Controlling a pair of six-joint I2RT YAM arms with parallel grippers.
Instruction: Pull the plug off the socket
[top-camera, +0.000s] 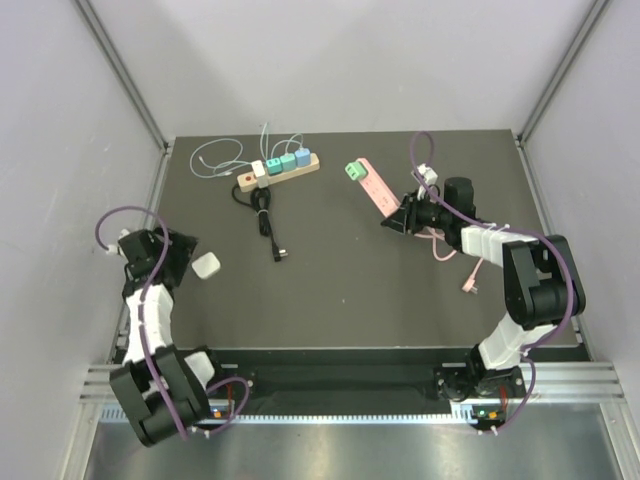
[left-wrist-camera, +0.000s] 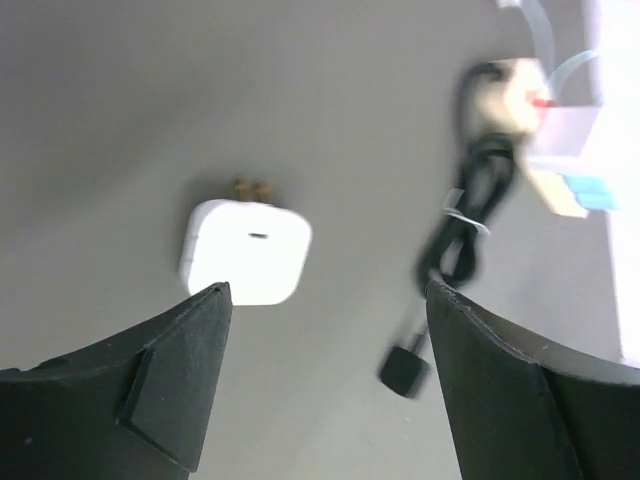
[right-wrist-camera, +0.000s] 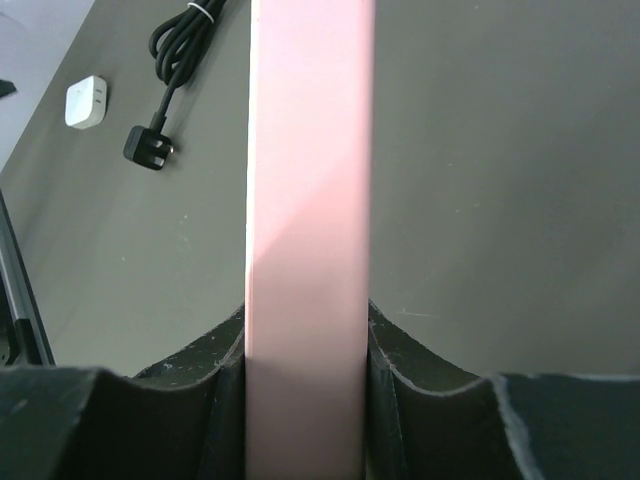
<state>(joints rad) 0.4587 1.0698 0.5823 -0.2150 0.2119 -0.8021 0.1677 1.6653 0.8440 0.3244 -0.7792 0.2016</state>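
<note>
Toward the right side of the counter (top-camera: 330, 290), the right tool (top-camera: 400, 218) reaches leftward, pinching a pink socket strip (top-camera: 375, 187) whose raised far end carries a green plug (top-camera: 354, 171). Its wrist view cuts that plug off. Bent low, the left tool (top-camera: 185, 258) stands spread beside a white charger (top-camera: 207, 266).

Bundled black cable (top-camera: 263, 208) on dark table (top-camera: 350, 290)
</note>
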